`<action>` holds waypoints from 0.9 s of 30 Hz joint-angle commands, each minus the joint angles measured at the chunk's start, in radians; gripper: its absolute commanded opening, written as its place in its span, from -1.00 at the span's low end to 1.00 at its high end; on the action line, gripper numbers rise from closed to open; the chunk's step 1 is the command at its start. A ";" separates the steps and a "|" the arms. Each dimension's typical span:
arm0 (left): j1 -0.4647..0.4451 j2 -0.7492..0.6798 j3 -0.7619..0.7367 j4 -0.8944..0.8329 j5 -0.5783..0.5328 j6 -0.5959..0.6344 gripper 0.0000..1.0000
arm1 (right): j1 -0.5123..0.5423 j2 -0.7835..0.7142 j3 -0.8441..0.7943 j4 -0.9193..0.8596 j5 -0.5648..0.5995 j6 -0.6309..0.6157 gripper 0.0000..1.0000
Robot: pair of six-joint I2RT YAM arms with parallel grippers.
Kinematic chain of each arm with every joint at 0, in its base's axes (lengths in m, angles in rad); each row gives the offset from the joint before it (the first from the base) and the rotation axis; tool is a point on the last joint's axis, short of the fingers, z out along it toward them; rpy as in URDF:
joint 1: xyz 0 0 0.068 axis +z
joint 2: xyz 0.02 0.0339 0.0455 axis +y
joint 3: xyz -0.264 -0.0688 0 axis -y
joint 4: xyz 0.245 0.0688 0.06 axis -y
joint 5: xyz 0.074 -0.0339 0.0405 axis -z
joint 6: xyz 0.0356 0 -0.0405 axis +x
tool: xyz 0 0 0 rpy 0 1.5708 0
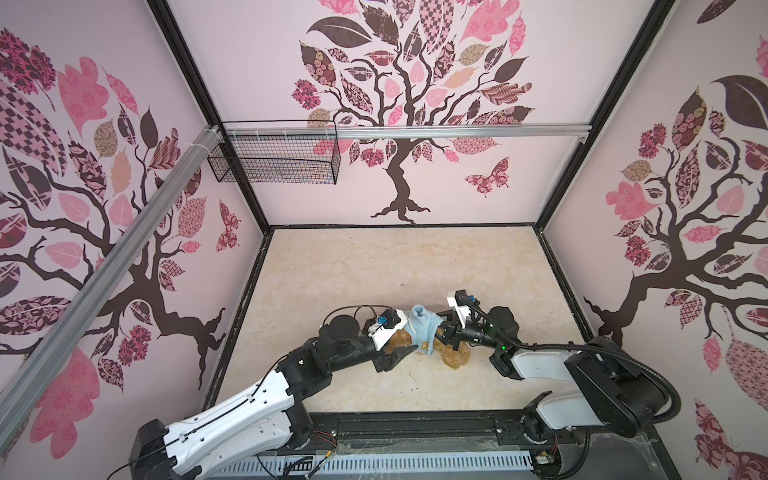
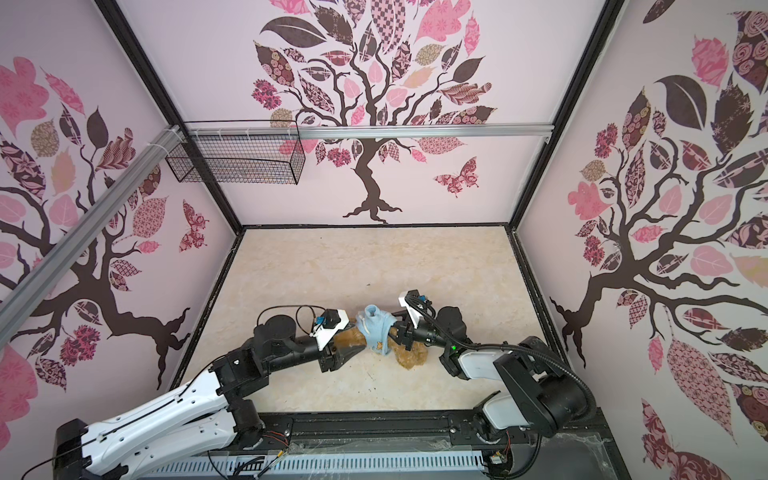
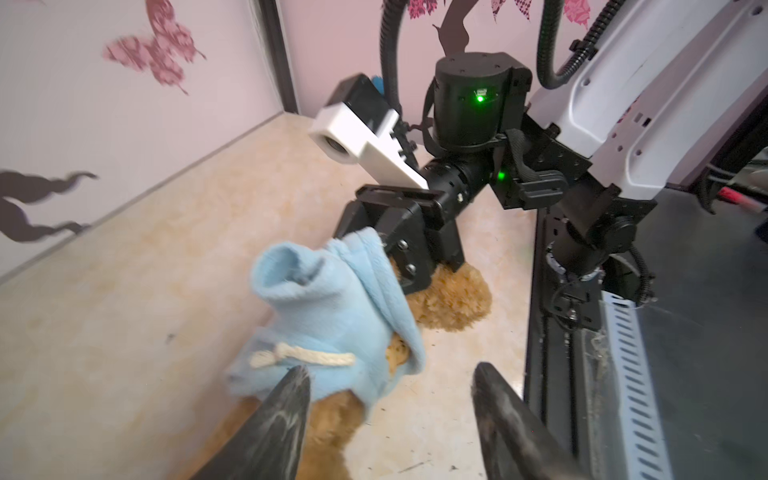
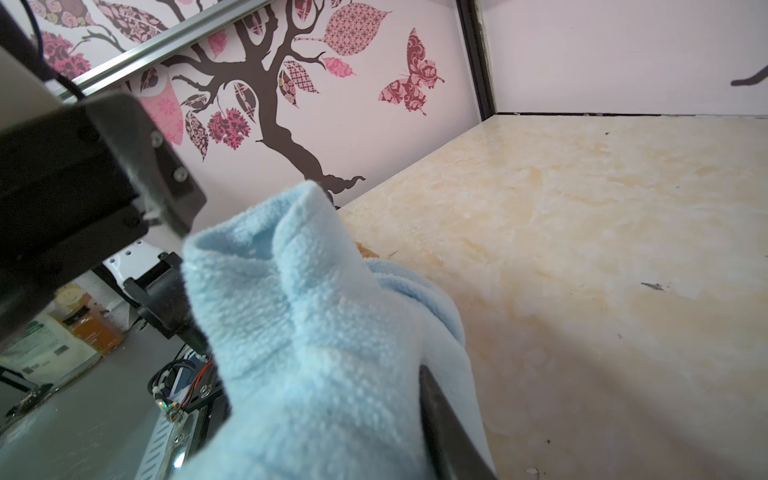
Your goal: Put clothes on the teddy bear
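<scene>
Partly clothed, shaggy teddy bear (image 1: 457, 356), blue shirt (image 1: 422, 330)

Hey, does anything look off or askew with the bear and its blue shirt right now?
Yes. The light blue shirt sits bunched and crooked on the teddy bear: one opening sticks up empty, and fur shows below the hem. The right hand pinches its edge.

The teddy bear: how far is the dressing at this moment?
Partway: the light blue shirt wraps part of the teddy bear. In hand: the right gripper pinches the shirt's edge; the left gripper stands open near it. Left: one sleeve stands empty and fur shows at both ends, so the fit looks unfinished.
</scene>
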 commanded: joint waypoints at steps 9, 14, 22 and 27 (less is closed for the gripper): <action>0.148 0.190 0.257 -0.403 0.360 0.356 0.67 | 0.104 -0.157 0.102 -0.152 -0.103 -0.111 -0.58; 0.153 0.257 0.292 -0.406 0.395 0.372 0.48 | 0.109 -0.171 0.115 -0.149 -0.135 -0.106 -0.58; 0.178 0.332 0.276 -0.389 0.398 0.382 -0.14 | 0.111 -0.211 0.126 -0.137 -0.147 -0.087 -0.58; 0.179 0.279 0.234 -0.332 0.349 0.382 -0.55 | 0.111 -0.277 0.113 -0.319 -0.045 -0.144 -0.31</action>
